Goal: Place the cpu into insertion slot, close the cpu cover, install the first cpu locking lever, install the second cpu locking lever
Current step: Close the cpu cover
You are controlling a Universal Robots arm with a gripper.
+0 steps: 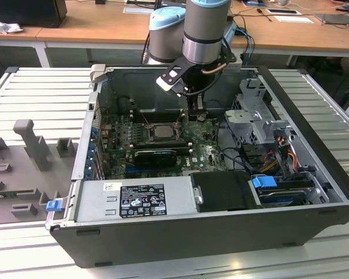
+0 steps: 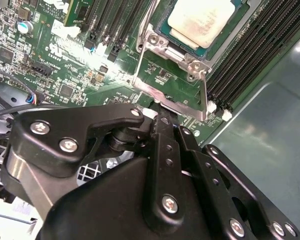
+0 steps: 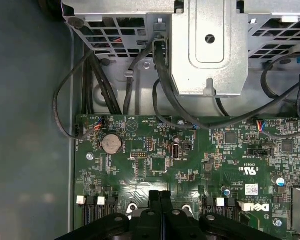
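Where the worktop (image 1: 41, 87) is bearing the load: an open computer case (image 1: 221, 232) is lying on its side across the slatted grey surface. Grey fixture blocks (image 1: 29, 139) are standing by the worktop's edge at the exterior view's left.
Near wall of the case: a grey power supply (image 1: 134, 197) is sitting along it, with a black shroud (image 1: 224, 190) just beside it toward the exterior view's right.
Motherboard (image 1: 205, 156): it is lying flat on the case floor beyond the power supply, and a long black card (image 1: 156, 156) is standing across it.
Cpu (image 1: 161, 130): it is sitting in the insertion slot (image 2: 176, 54), silvery face up, just beyond the black card.
Cpu cover (image 2: 250, 22): it is standing open as a grey frame raised at the slot's edge, leaving the chip uncovered.
Pincer (image 3: 160, 194): it is hanging down into the case just beside the slot, on the side toward the exterior view's right. Its fingers are pressing together, and the tips are meeting a bright metal bar (image 2: 177, 106) at the slot's edge. They are not pinching that bar.
Drive cage (image 1: 253, 110): it is standing toward the case's far corner at the exterior view's right, with cables trailing down to the board.
Arm (image 1: 203, 35): it is standing up out of the case above the pincer.
Wooden desk (image 1: 104, 23): it is running behind the worktop's far edge.
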